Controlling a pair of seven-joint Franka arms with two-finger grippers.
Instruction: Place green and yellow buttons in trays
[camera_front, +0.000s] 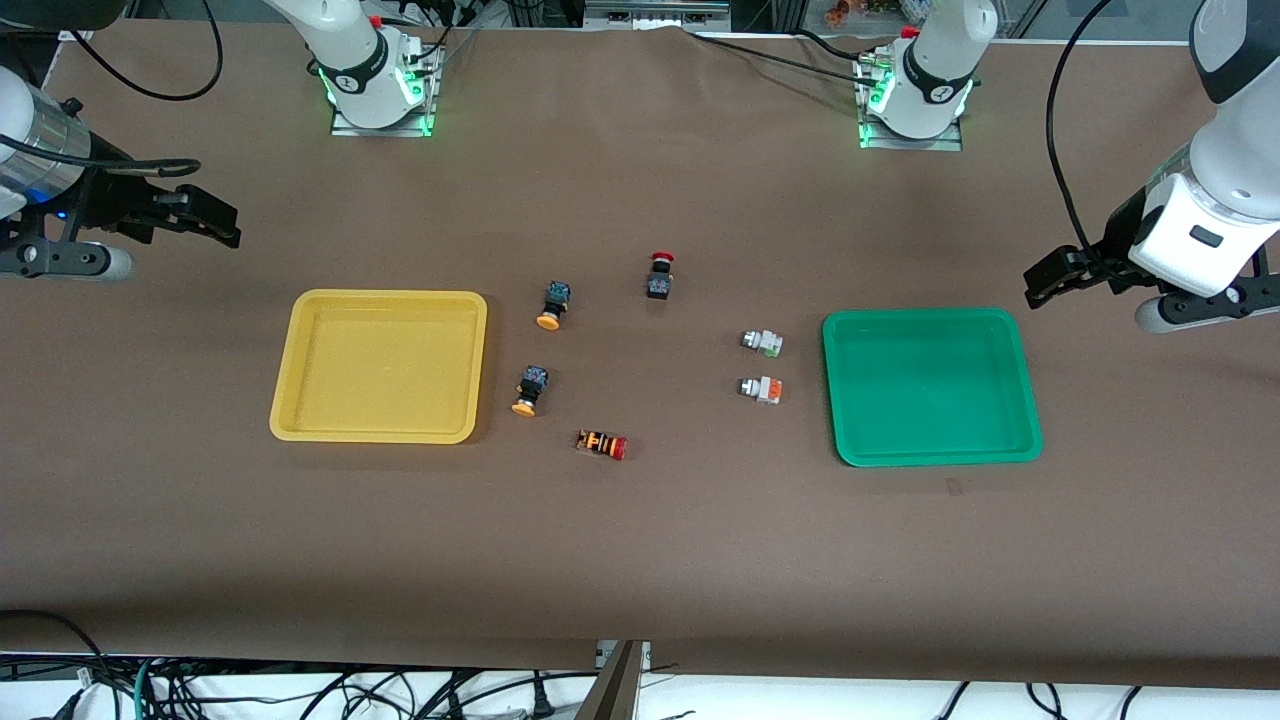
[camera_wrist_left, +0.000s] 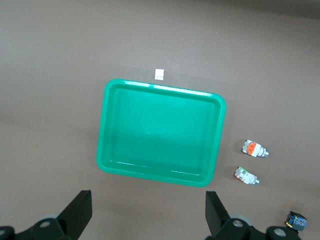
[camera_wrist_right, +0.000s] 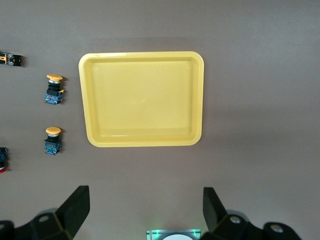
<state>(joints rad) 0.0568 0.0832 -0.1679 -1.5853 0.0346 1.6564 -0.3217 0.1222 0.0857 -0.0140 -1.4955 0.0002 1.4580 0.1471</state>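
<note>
A wide bare strip of the brown-covered bench (camera_front: 640, 560) runs along its edge nearest the front camera. Farther in lies the orange-striped switch with a red cap (camera_front: 602, 445), then the two shallow trays, well apart: the yellow plastic tray (camera_front: 290, 400) toward the right arm's end, the green plastic tray (camera_front: 1020, 400) toward the left arm's end, both holding nothing. Between them lie two black-bodied yellow-capped buttons (camera_front: 530, 389) (camera_front: 553, 304) beside the yellow tray, and two pale grey-white buttons (camera_front: 761, 389) (camera_front: 763, 343) beside the green one. Farther still stands a black red-capped switch (camera_front: 660, 275). The right gripper (camera_front: 215, 222) and left gripper (camera_front: 1050, 280) wait over bare bench at the ends, jaws spread wide, holding nothing.
</note>
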